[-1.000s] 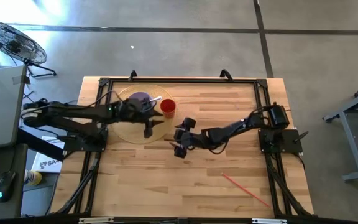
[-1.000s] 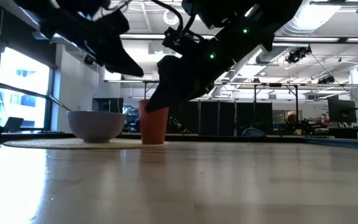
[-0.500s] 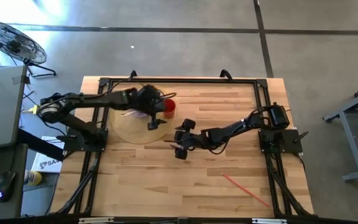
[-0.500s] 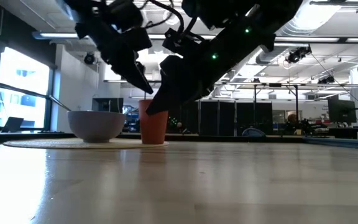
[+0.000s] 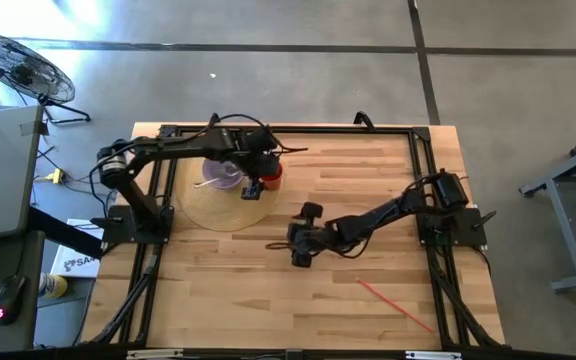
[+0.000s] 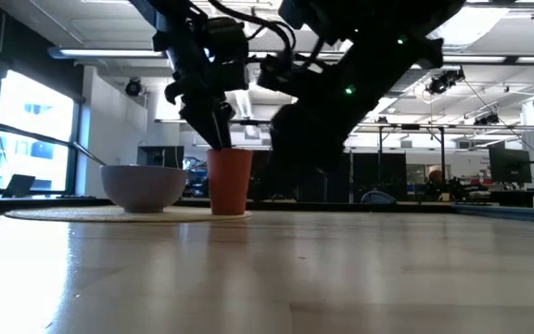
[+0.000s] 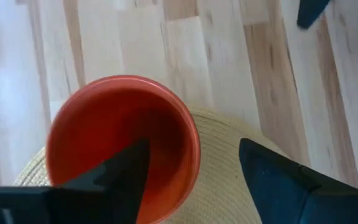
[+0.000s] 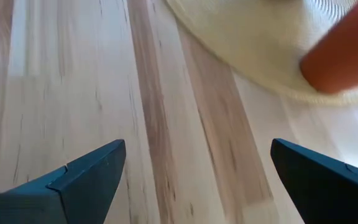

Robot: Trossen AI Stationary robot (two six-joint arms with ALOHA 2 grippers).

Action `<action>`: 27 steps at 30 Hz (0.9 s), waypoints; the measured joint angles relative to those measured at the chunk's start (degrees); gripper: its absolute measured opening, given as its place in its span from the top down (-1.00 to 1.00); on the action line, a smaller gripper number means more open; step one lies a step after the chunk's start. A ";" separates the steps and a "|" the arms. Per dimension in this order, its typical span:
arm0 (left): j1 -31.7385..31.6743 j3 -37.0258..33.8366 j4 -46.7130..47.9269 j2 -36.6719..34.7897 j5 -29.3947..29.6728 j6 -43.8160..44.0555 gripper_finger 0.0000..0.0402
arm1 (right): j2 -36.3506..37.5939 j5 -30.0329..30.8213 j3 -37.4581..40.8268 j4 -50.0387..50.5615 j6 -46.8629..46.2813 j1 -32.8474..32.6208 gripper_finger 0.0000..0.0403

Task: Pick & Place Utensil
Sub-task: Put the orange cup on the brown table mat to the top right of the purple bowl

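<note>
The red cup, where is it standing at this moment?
In the high view the red cup stands on the round woven mat's right edge, at the table's far left part, beside the bowl. The open left gripper hovers just above its rim.

High view: overhead, straight down, whole counter. Low view: counter height, level, facing the far room. Left wrist view: close above the red cup. Right wrist view: close over boards. All share the cup.
</note>
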State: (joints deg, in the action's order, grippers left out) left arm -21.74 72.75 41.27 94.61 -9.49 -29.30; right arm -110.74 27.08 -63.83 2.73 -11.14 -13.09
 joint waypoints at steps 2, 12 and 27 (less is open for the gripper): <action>-0.02 0.00 -0.19 0.61 0.05 -0.27 -0.15 | 0.63 0.36 0.00 2.18 -1.29 -0.26 -0.97; -0.02 -0.02 -1.17 1.22 2.56 -0.89 0.27 | 4.88 1.41 -0.02 3.77 -3.45 -0.70 -0.97; -0.02 -0.02 -1.47 1.20 2.53 -4.11 0.96 | 6.08 1.72 0.00 3.89 -2.99 -1.69 -0.97</action>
State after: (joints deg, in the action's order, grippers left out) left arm -21.76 72.73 39.80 95.81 -6.96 -33.41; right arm -104.66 28.80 -63.83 6.62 -14.13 -14.79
